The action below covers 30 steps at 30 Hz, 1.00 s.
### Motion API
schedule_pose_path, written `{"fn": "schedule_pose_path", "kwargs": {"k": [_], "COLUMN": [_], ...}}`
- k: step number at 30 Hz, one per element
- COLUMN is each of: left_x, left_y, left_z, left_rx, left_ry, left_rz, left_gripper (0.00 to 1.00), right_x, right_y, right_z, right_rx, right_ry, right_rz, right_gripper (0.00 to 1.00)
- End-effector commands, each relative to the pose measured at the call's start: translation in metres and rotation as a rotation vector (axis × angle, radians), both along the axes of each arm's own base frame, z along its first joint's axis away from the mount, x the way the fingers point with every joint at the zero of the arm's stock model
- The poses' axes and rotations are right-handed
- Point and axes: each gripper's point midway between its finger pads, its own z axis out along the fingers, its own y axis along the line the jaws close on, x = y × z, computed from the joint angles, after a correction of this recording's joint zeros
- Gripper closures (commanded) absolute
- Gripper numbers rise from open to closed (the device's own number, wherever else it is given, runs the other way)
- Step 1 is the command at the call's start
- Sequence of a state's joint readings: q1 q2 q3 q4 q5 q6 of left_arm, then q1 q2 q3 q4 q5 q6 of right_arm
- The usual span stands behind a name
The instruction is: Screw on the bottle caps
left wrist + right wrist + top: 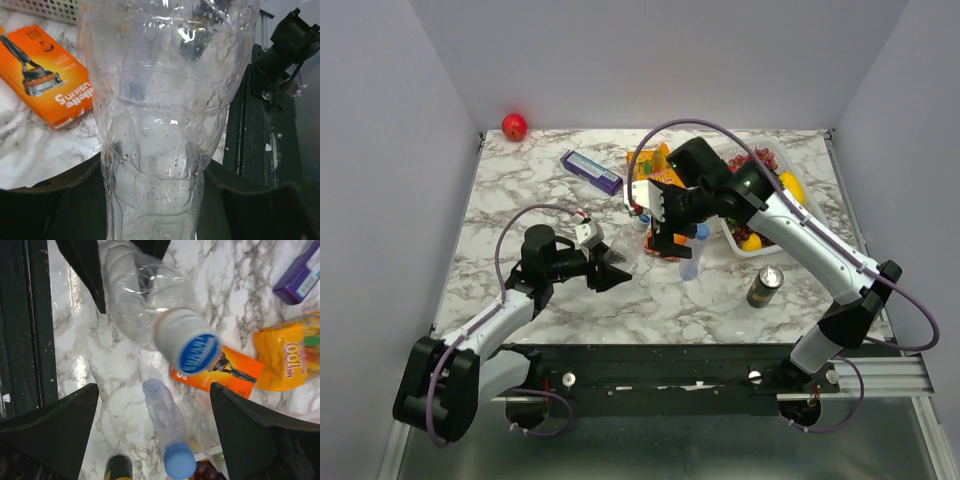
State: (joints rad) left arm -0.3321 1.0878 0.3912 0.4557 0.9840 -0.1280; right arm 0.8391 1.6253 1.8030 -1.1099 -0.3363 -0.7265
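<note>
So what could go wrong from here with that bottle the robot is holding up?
1. The cap is not centred between the open fingers of the right gripper. If they close, they might catch it crooked or knock it loose.
2. The left gripper pinches the thin bottle at its narrow waist, so a twist could spin or buckle it.
3. A second bottle and an orange box lie just below and might get bumped.

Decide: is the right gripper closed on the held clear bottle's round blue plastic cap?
No: the right gripper stands wide open, clear of the cap.
</note>
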Motion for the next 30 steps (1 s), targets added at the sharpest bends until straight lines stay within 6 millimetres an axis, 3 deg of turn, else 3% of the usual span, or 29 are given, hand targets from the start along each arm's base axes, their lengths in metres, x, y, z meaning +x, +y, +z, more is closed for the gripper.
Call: {"fn": "schedule_pose_path", "kwargs": {"k": [1, 7, 12, 20, 30], "left_x": [-0.007, -0.009, -0.005, -0.003, -0.004], "left_y": [0.009, 0.016, 0.018, 0.019, 0.019], "left_z": [0.002, -0.009, -0.008, -0.005, 0.002], "left_rx": [0.092, 0.176, 0.227, 0.252, 0.25], "left_ry": [-0.172, -0.233, -0.286, -0.317, -0.342], "left_rz": [-0.053, -0.082, -0.105, -0.124, -0.133], "left_gripper": [1.0, 1.0, 1.0, 1.0, 1.0], "right_x": [-0.022, -0.036, -0.053, -0.049, -0.055], "right_y": [-0.008, -0.001, 0.004, 0.022, 0.025], "right_z": [0.046, 0.054, 0.043, 0.041, 0.034], "right_rx": [0.112, 0.211, 0.216, 0.231, 0.218], "right_ry": [-0.064, -0.17, -0.253, -0.305, -0.292], "right_rz": [0.176, 0.334, 0.487, 0.573, 0.624], "right_gripper": [0.0, 0.08, 0.14, 0.29, 0.39]}}
